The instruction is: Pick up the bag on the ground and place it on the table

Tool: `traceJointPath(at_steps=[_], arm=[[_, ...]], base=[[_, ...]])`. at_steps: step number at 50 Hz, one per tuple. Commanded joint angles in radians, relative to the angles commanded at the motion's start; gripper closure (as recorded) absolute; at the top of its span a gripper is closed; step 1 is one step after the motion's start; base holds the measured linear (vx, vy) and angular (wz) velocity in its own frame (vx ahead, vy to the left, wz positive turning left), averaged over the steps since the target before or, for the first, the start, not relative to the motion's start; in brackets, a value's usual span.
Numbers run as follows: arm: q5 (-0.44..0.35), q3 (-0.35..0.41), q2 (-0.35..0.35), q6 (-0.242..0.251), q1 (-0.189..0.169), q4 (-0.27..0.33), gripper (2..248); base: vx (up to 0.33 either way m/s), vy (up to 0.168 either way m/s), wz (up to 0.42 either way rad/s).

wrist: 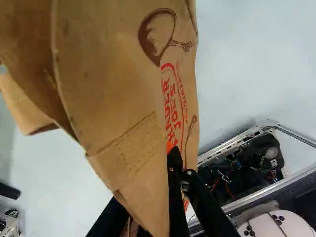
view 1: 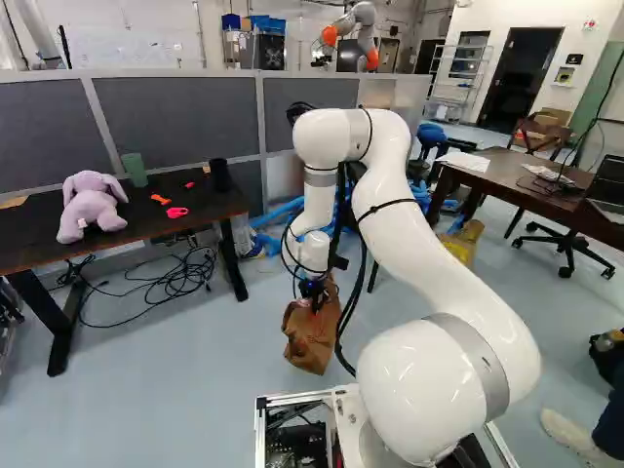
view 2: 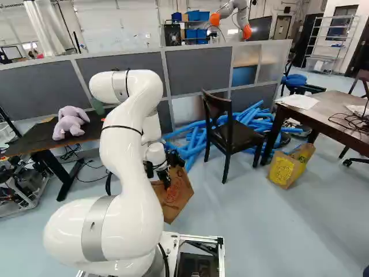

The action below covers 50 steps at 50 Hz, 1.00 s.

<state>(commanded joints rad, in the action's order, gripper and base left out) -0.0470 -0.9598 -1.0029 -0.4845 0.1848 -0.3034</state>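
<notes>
While the arm bends down ahead of its base, the left table (view 1: pixel 19 255) stands off to one side with a plush toy (view 1: pixel 90 207), a green cup (view 1: pixel 135 170), a black cup (view 1: pixel 220 175) and small orange and pink items (view 1: pixel 176 212) on top. Black cables (view 1: pixel 171 285) tangle on the floor (view 1: pixel 185 390) under and beside it. Grey partitions (view 1: pixel 175 117) run behind that table. Blue tubes (view 2: pixel 253 120) lie heaped in front of the partitions, with a dark chair (view 2: pixel 233 137) just ahead of the heap. Further right in the right base view, the right table (view 2: pixel 340 122) carries papers (view 2: pixel 300 101), and a second bag (view 2: pixel 290 167) with a yellow print stands on the floor near its leg. Beyond the partitions, another robot (view 1: pixel 356 34) shows.

The gripper (view 1: pixel 315 295) is clamped on the brown bag (view 1: pixel 310 336), closed around a fold of its paper. In the wrist view one of the fingers (wrist: pixel 205 205) shows beside the fold, the other mostly behind it; the paper hides much of the grip. The bag hangs tilted ahead of the base, off the table; whether its lower corner touches the floor, I cannot tell.

Floor lies between the bag and the left table, whose near edge and leg (view 1: pixel 232 258) face the bag. The chair is the nearest furniture on the other side. In the wrist view, the base frame (wrist: pixel 237 143) lies near the bag's printed side.
</notes>
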Motion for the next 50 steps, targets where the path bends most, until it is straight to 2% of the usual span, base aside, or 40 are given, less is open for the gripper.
traceJointPath(at_steps=[29,50], arm=[[-0.037,0.084,0.122,0.0,0.0,0.054,228],[-0.007,0.142,0.212,0.0,0.0,0.056,228]], base=[[0.0,0.0,0.0],[0.0,0.0,0.0]])
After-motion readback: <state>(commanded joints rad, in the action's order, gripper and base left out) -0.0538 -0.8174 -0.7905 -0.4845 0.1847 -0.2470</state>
